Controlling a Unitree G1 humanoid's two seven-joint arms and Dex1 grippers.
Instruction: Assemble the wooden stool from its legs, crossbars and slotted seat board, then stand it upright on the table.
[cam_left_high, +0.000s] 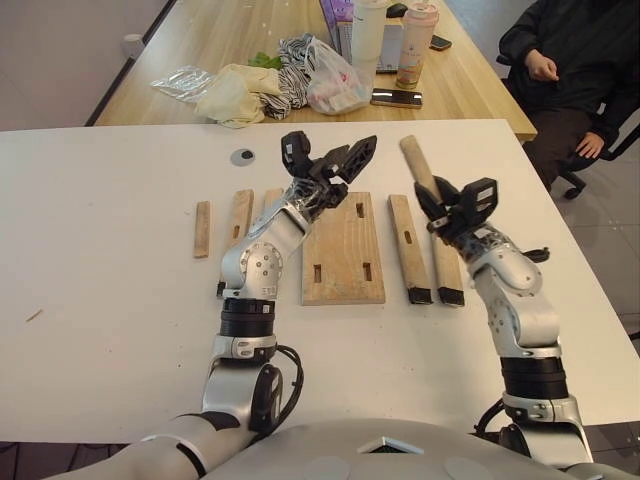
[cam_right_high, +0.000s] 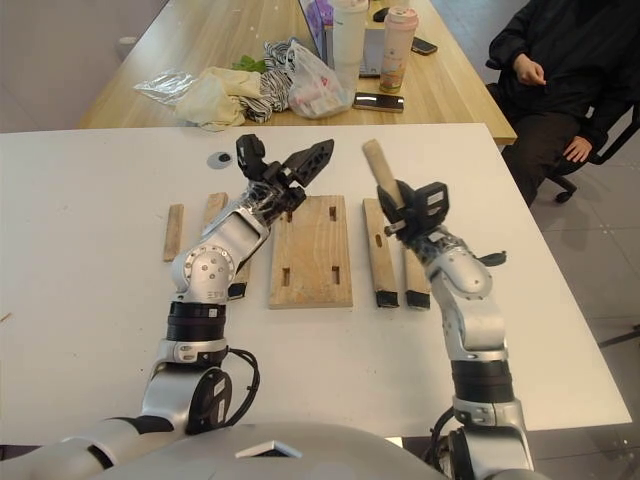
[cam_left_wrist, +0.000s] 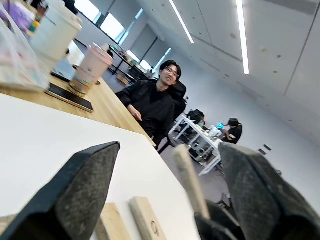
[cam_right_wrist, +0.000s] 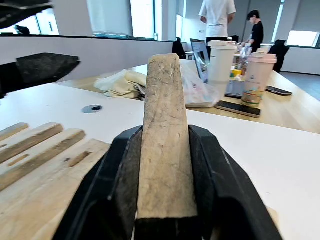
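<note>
White bench (cam_left_high: 100, 250) has a small grey round disc (cam_left_high: 241, 157) nr the middle of its far edge. Behind it a 2nd, wooden bench (cam_left_high: 200, 40) holds clutter along its near edge, left to right: clear plastic wrap (cam_left_high: 182, 80), cream cloth (cam_left_high: 232, 95), zebra-striped fabric (cam_left_high: 290, 62), white plastic bag (cam_left_high: 330, 85) w/ pink contents, dark phone (cam_left_high: 396, 97) lying flat. Further back stand a tall white cup (cam_left_high: 367, 35) & a pink tumbler (cam_left_high: 417, 40) side by side, w/ another phone (cam_left_high: 440, 43) nr the right edge.

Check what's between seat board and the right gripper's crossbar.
One slotted leg lies flat between the seat board and the held crossbar in the right gripper; both eye views show it.
</note>
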